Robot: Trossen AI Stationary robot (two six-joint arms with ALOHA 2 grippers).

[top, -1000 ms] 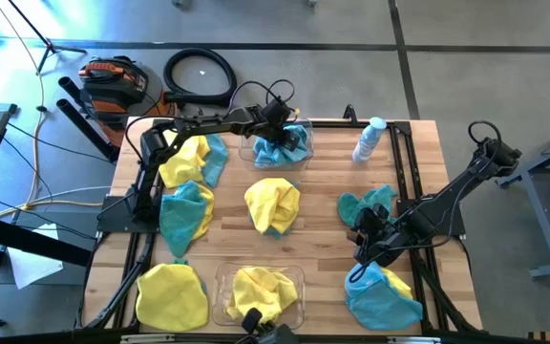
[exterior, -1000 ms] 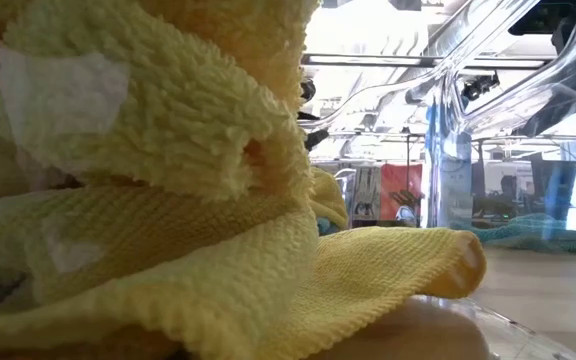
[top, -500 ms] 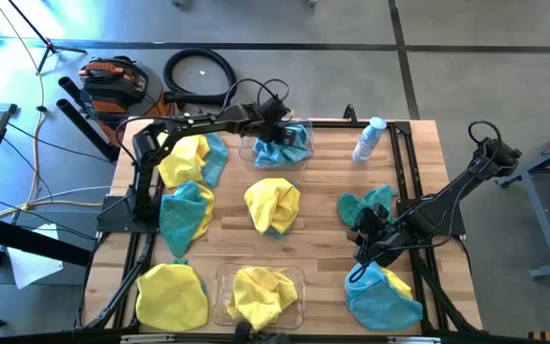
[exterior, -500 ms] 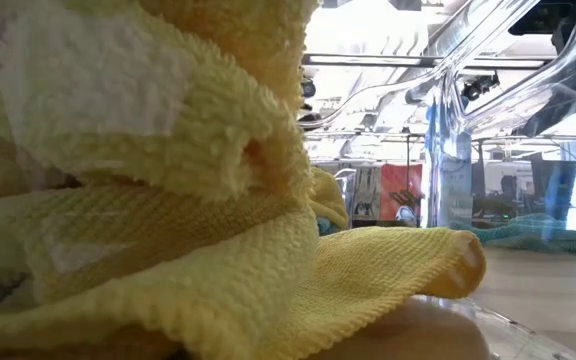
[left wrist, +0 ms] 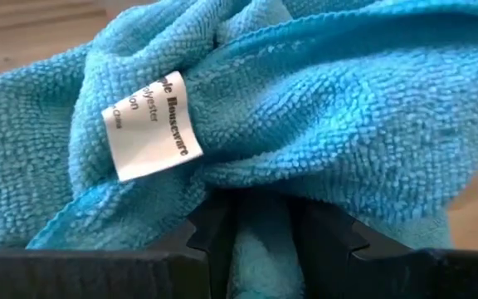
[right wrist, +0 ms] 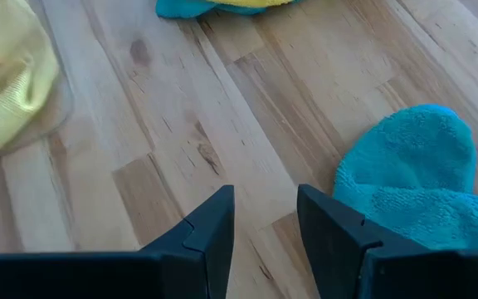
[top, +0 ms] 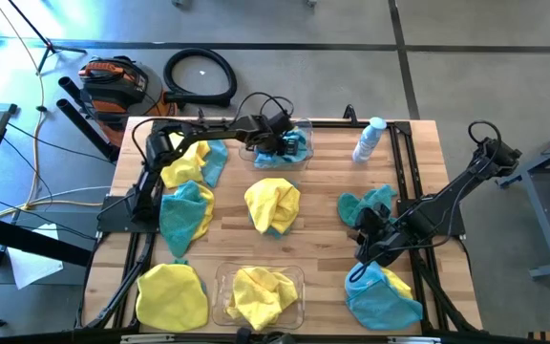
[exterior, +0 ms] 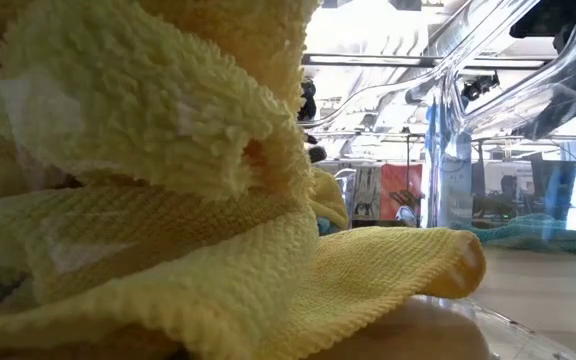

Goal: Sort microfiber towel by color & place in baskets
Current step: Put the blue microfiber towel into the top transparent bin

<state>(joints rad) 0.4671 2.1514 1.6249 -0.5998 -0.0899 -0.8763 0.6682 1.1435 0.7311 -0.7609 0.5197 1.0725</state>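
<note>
My left gripper [top: 275, 132] reaches into the far basket [top: 304, 126] and is shut on a teal-blue towel [left wrist: 305, 108] that bears a white label [left wrist: 152, 124]. The near basket [top: 222, 277] holds a yellow towel [top: 256, 294], which fills the low view [exterior: 168, 200]. Several other yellow and teal towels lie spread on the wooden table. My right gripper [top: 356, 244] hangs open over bare wood [right wrist: 222, 141] at the table's right, beside a teal towel [right wrist: 413, 183], with nothing between its fingers. My left gripper pinches a bunched fold of the teal towel [left wrist: 264, 245] between its two fingers [left wrist: 214, 237]. It comes slanting down from above. The rest of the towel lies heaped ahead of the fingers, in the far basket.
A small light-blue-and-white bottle [top: 369, 140] stands at the far right. Loose towels lie at the left [top: 187, 208], in the middle [top: 272, 204], at the right [top: 366, 205] and at both near corners [top: 172, 296] [top: 382, 298]. Bare wood shows between them.
My left gripper has sunk toward the far basket and rolled about its wrist, still shut on the teal towel. The towel now sits lower and more bunched in the basket.
</note>
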